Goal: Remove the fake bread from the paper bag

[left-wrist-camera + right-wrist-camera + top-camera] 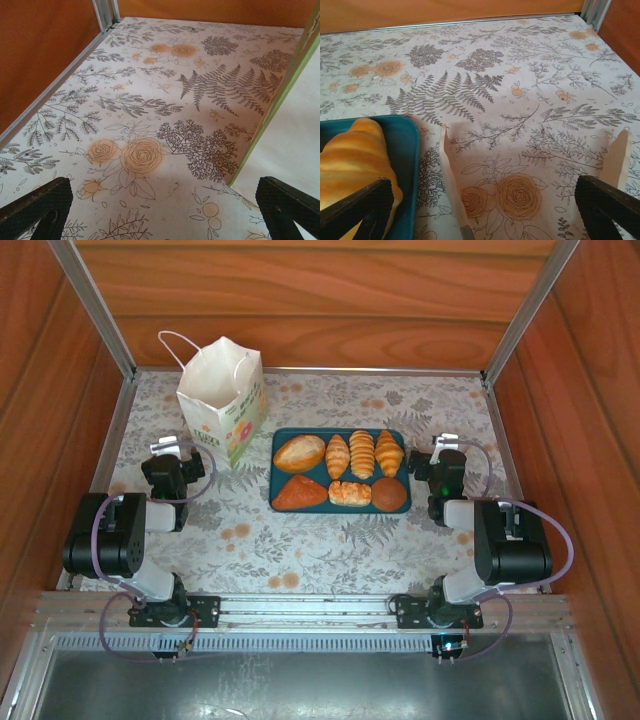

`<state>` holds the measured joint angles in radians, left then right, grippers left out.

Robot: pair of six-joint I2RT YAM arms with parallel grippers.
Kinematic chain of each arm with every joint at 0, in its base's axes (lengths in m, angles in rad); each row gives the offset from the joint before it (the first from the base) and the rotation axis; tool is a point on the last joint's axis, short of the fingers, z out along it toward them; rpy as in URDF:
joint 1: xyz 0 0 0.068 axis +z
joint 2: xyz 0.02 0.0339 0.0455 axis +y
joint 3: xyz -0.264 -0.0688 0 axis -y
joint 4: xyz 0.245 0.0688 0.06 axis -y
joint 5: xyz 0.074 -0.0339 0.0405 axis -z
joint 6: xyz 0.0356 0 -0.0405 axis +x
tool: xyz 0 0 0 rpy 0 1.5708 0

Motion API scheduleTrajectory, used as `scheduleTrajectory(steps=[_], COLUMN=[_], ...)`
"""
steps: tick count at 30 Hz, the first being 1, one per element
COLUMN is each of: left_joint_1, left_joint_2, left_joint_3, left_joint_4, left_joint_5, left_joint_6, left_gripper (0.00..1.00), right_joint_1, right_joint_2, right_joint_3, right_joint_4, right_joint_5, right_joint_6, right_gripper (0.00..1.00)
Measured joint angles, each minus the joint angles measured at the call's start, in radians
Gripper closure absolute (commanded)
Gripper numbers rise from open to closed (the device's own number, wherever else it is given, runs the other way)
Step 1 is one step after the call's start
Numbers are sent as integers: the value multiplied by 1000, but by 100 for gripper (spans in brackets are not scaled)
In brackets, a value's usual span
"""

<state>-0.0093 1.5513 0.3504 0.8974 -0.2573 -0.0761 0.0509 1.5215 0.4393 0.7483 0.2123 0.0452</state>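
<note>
Top external showed me the bread (362,455) lying on the tray (283,434) at table center, with the bag (222,400) upright at its ten o'clock. The left gripper (178,448) and right gripper (448,445) both gaped wide, holding nothing.

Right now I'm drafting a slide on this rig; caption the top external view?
Both open, left claw and right claw flank a teal tray of fake bread beside the upright paper bag.
</note>
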Motion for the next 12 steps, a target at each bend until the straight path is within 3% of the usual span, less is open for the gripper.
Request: scheduleTrajectory(steps=[12], left_joint_1=[0], left_joint_2=[0], left_joint_3=[0], left_joint_4=[0], left_joint_5=[0], left_joint_6=[0], left_gripper=[0], right_joint_1=[0], right_joint_2=[0], right_joint_3=[0], right_joint_4=[0], right_joint_5=[23], right_joint_6=[11], right_gripper=[0])
